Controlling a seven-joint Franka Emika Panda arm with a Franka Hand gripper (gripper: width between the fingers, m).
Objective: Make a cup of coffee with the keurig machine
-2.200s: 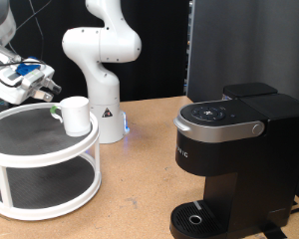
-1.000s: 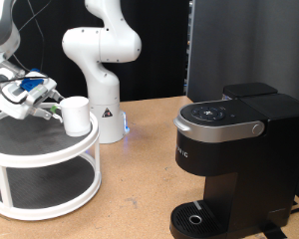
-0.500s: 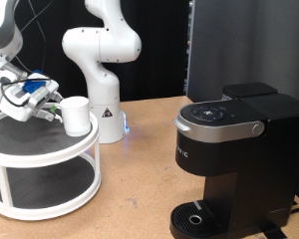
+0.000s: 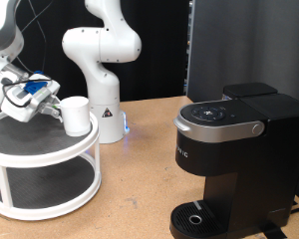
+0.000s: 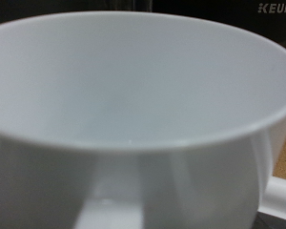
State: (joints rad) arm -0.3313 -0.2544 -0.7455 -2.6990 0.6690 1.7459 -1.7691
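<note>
White cup [image 4: 76,115] at shelf [image 4: 45,149] edge | tool [image 4: 48,105] touching cup, finger state unclear | keurig machine [image 4: 234,159] well apart

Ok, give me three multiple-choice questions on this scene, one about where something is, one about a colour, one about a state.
1. Where does the cup stand?
A. on the stand's top tier
B. on the drip tray
C. on the table

2. What colour is the machine?
A. white
B. black
C. red

3. How is the machine's lid?
A. raised
B. removed
C. closed

Answers:
1 A, the cup sits on the upper shelf of the round stand, at the exterior view's left, with the pincer right beside it.
2 B, its body is matte black with a grey handle.
3 C, the lid lies flat on the machine.
</note>
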